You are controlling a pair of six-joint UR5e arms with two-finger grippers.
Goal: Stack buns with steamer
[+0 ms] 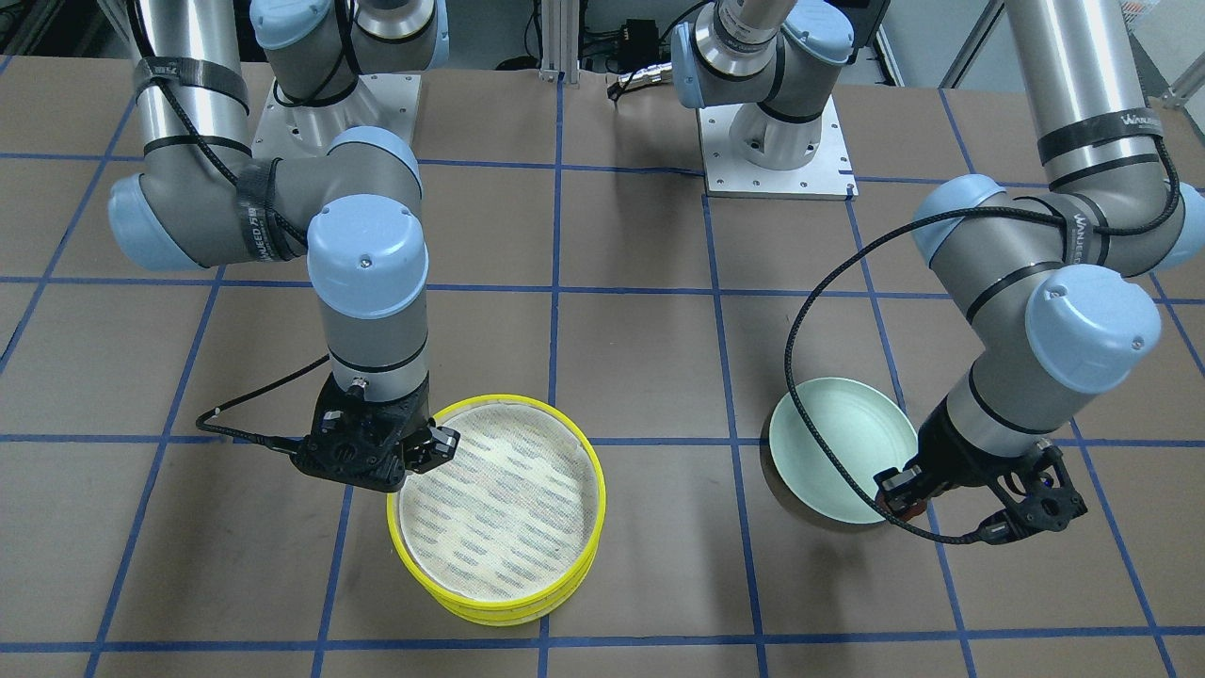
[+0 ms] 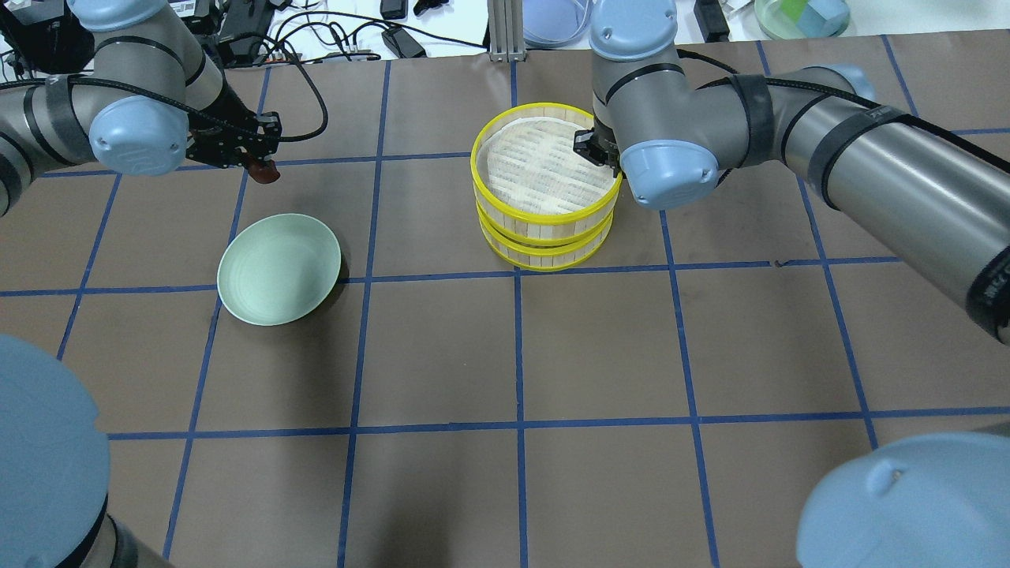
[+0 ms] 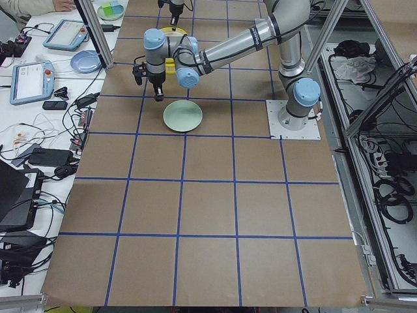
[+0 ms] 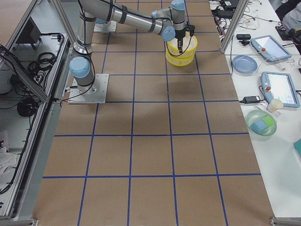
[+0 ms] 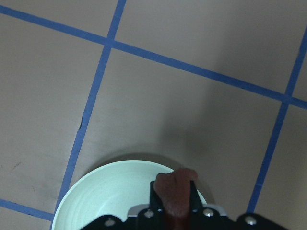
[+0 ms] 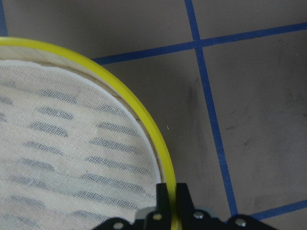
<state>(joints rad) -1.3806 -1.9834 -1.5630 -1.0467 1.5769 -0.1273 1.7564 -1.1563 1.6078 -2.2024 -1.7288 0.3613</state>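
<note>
The steamer is two yellow-rimmed trays stacked as tiers, the top tray (image 2: 505,134) on the lower one (image 2: 544,259). The top liner (image 1: 499,499) is bare. My right gripper (image 6: 169,199) is shut on the top tray's yellow rim (image 6: 144,120), one finger inside and one outside; it also shows in the overhead view (image 2: 592,147). My left gripper (image 5: 173,203) is shut on the dark reddish-brown bun (image 5: 175,189) and holds it above the far rim of the pale green plate (image 2: 276,268). The cream-white bun is not in view.
The plate (image 1: 843,443) holds nothing and sits on the robot's left half of the brown, blue-taped table. Off the table's far edge are cables, tablets and small bowls (image 4: 261,122). The arm bases (image 1: 777,141) stand at the robot's side.
</note>
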